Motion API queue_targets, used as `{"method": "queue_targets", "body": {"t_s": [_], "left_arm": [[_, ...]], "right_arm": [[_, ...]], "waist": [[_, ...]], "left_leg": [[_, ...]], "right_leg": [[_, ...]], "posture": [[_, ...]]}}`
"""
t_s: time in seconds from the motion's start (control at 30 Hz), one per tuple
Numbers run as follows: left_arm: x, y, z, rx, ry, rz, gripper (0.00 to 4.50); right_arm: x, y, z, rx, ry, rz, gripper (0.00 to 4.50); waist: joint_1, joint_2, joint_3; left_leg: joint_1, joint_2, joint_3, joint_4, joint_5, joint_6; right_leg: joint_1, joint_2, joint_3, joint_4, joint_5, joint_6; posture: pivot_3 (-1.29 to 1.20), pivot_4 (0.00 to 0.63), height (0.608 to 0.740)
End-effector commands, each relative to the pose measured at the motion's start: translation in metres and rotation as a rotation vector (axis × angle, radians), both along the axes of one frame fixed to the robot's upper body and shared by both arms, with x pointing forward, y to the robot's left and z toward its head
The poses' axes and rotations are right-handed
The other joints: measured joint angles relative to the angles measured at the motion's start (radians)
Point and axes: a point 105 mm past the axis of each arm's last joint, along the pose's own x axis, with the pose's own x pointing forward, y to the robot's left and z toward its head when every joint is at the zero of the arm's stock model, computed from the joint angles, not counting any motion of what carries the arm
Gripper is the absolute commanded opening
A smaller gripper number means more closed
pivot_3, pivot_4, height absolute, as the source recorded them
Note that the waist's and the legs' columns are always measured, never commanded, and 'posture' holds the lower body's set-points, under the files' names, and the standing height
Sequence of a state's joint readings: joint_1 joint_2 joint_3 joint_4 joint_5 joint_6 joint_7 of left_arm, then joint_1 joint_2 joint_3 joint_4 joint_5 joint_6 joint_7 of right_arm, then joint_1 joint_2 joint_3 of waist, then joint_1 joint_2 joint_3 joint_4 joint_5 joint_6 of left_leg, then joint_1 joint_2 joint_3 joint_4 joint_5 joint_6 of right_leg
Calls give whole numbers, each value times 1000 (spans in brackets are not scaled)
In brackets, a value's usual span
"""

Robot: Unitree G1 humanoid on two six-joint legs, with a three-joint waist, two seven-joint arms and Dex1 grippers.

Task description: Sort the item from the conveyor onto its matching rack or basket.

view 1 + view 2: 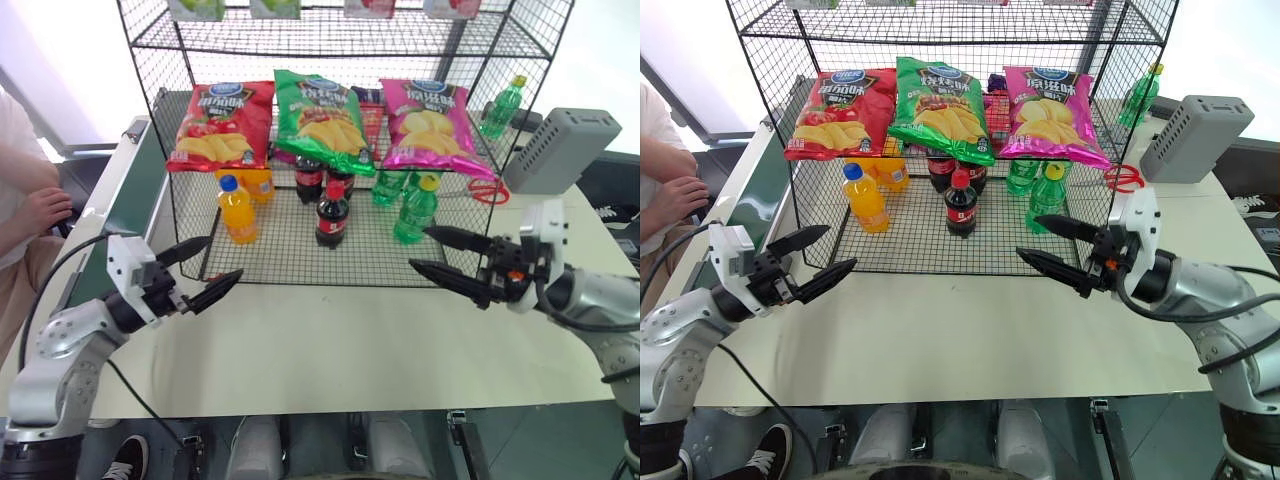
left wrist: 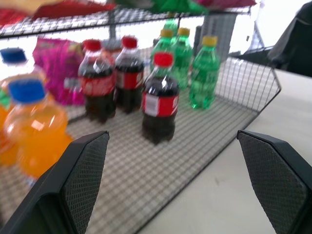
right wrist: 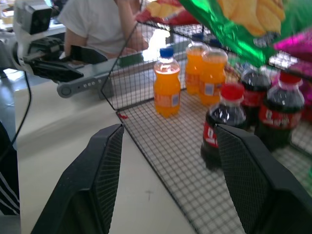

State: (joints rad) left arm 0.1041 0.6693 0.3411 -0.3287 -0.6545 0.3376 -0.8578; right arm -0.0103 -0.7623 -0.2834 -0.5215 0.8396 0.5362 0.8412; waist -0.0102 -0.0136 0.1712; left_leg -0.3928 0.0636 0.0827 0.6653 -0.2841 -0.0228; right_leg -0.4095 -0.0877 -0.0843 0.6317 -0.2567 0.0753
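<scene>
The magenta-pink chip bag, the item [image 1: 432, 125], lies on the middle tier of the black wire rack [image 1: 290, 255], at the right end of a row of three bags. My right gripper [image 1: 420, 247] hovers over the table in front of the rack's right side, below the pink bag; it is open and holds nothing. To the left, my left gripper [image 1: 222, 258] is open and empty too, in front of the rack's left corner and beside the dark-green conveyor [image 1: 135, 195]. No item shows on the visible part of the belt.
A red bag [image 1: 222, 125] and a green bag [image 1: 318, 118] share the tier. Orange bottles [image 1: 237, 210], cola bottles [image 1: 332, 213] and green bottles [image 1: 415, 208] stand on the bottom tier. A grey box [image 1: 565, 148] sits at the right. A person's hand [image 1: 45, 210] rests by the conveyor.
</scene>
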Motion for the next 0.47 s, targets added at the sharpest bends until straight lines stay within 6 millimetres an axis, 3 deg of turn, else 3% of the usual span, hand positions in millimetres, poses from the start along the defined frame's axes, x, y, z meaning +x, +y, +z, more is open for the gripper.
{"method": "queue_targets", "body": {"t_s": [0.03, 0.27, 0.47], "left_arm": [[-11, 11, 11, 50, -36, 33, 4500], [-18, 27, 4, 78, -24, 123, 4500], [-20, 23, 3, 96, -26, 101, 4500]], "right_arm": [[-5, -3, 2, 31, -24, -17, 4452], [-1, -18, -10, -21, -31, -54, 4452], [5, -24, -16, -63, -40, -63, 4452]], "waist": [[-1, 1, 0], [6, 1, 0], [5, 1, 0]], "left_leg": [[0, 0, 0, 0, 0, 0], [0, 0, 0, 0, 0, 0], [0, 0, 0, 0, 0, 0]], "right_leg": [[0, 0, 0, 0, 0, 0], [0, 0, 0, 0, -2, -4], [-1, 0, 0, 0, -2, -4]], "posture": [[0, 150, 740], [0, 150, 740], [0, 150, 740]]}}
